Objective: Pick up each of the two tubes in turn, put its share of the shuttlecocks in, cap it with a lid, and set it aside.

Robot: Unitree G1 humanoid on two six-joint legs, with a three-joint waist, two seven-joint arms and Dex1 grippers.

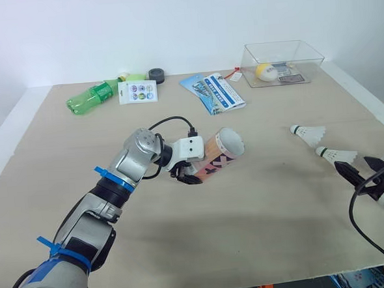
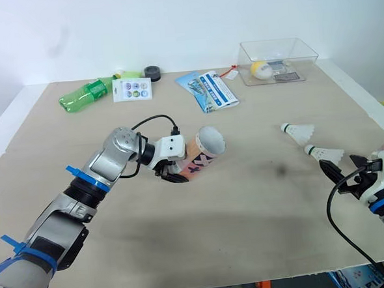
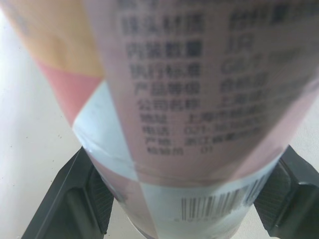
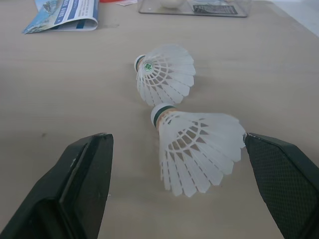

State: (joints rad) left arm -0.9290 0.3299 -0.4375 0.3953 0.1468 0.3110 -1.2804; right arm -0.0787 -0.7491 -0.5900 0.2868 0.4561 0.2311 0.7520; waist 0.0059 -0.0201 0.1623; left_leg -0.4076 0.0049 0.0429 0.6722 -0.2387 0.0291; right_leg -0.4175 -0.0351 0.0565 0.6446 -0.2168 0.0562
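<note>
Desk [image 1: 185,249] centre: left jaws hold the tube [image 1: 222,152], tilted, mouth open. Right jaws stand wide, just short of the nearer shuttlecock [image 4: 197,149]. Step: loading. Next move likely requires advancing, closing on its cork, then inserting.

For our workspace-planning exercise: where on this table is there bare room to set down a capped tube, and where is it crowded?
Bare: the near table between the two arms, and the stretch between the tube and the shuttlecocks. Crowded: the far edge, with bottle, card, black lid, leaflet and clear box; also around the open right gripper.
</note>
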